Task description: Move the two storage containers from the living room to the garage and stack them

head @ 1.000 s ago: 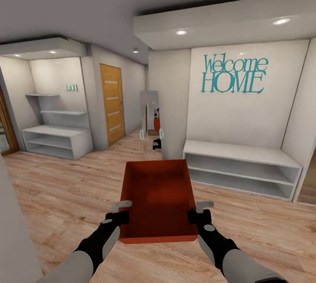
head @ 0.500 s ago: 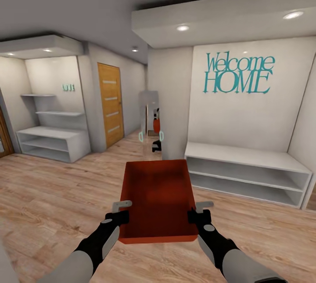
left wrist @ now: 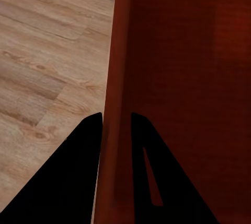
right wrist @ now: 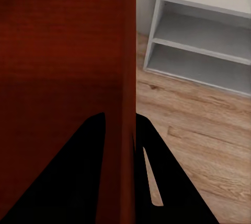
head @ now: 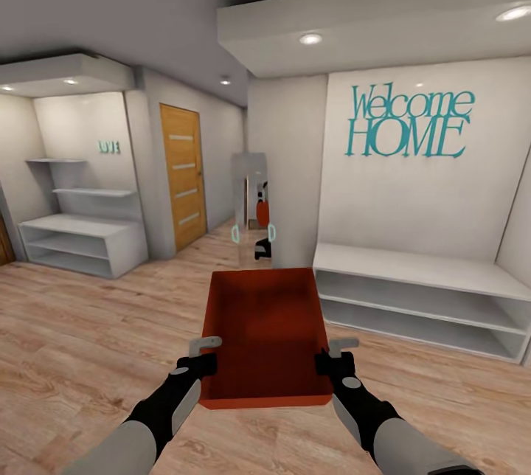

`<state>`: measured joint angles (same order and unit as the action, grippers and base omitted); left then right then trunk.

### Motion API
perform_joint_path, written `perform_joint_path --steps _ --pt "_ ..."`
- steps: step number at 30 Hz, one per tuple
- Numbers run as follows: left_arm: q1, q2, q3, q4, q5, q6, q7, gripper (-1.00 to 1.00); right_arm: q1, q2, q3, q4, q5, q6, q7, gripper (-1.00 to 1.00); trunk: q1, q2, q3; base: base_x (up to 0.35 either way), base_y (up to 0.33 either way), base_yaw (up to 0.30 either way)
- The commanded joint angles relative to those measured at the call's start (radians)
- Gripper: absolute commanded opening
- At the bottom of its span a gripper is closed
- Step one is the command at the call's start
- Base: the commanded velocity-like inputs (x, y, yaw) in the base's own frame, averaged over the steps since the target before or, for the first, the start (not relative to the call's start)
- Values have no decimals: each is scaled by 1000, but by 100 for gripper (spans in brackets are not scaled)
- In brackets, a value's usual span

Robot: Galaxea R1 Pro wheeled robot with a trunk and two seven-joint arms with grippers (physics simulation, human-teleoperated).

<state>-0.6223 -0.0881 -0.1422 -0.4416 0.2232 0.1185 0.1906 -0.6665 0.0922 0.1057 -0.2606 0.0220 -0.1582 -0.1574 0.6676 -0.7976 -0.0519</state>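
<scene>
Wood-plank flooring (head: pixel 88 342) runs under the storage container (head: pixel 264 335), carried level in front of the robot. The left gripper (head: pixel 198 357) is clamped on its left wall and the right gripper (head: pixel 333 355) on its right wall, each wall pinched between the fingers. Beyond the container stand a mirror (head: pixel 251 202) and a white bench shelf (head: pixel 420 290). Thin-wall pinches could slip if the base turns sharply. Since the earlier frames the view has advanced: the bench sits nearer and further right, while the grip looks unchanged.
</scene>
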Motion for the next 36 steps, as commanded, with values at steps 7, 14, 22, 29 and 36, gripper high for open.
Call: perform_joint_path --steps 7,14,22,29,36 --pt "0 10 47 -5 -11 -54 82 -100 -2 0 -15 1 -31 1 9 -100 1 -1 -2 322 0 0" --pt "0 10 47 -5 -11 -54 83 -100 -2 0 -15 1 -31 2 9 -100 1 -1 -2 322 0 33" --pt "0 10 47 -5 -11 -54 82 -100 -2 0 -17 1 -31 3 8 -100 1 -1 -2 322 0 235" --pt "0 10 47 -5 -11 -54 82 -100 -2 0 -17 1 -31 3 7 -100 1 -1 -2 322 0 267" --pt "0 10 47 -5 -11 -54 82 -100 -2 0 -17 1 -31 3 7 -100 1 -1 -2 322 0 268"
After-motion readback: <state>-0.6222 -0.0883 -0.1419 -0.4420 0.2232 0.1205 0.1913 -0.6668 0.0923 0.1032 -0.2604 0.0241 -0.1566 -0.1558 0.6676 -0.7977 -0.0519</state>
